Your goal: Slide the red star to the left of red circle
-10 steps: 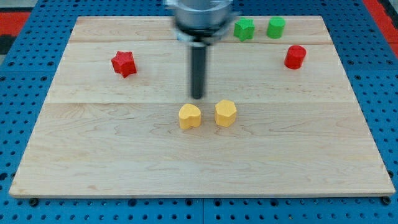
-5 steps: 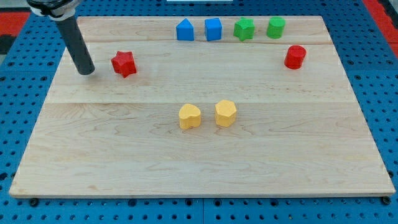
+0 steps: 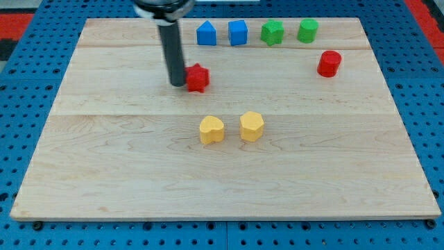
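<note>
The red star (image 3: 198, 78) lies on the wooden board (image 3: 111, 160) a little above and left of the middle. My tip (image 3: 177, 83) touches the star's left side. The red circle (image 3: 329, 63) sits near the board's right edge, far to the right of the star.
Two blue blocks (image 3: 206, 33) (image 3: 237, 32) and two green blocks (image 3: 272, 32) (image 3: 307, 30) stand in a row along the view's top. A yellow heart (image 3: 211, 130) and a yellow hexagon (image 3: 252, 126) sit side by side at the middle, below the star.
My tip went from the middle to the far left of the star, then pushed it rightward; the star has slid to the right by more than two block widths.
</note>
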You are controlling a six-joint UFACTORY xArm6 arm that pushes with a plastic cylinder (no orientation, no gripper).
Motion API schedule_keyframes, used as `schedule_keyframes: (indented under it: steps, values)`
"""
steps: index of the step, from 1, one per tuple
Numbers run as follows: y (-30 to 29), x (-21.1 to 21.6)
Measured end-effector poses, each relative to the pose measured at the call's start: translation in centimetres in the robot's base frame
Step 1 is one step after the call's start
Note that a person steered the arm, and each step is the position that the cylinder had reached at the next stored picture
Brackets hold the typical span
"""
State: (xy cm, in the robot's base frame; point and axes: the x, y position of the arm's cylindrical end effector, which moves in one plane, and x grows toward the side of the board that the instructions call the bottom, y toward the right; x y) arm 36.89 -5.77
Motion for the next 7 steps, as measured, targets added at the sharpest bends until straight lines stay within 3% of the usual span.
schedule_keyframes:
  steps: [2,7]
  values:
    - [11.0,-3.7]
    - [14.2,-3.6]
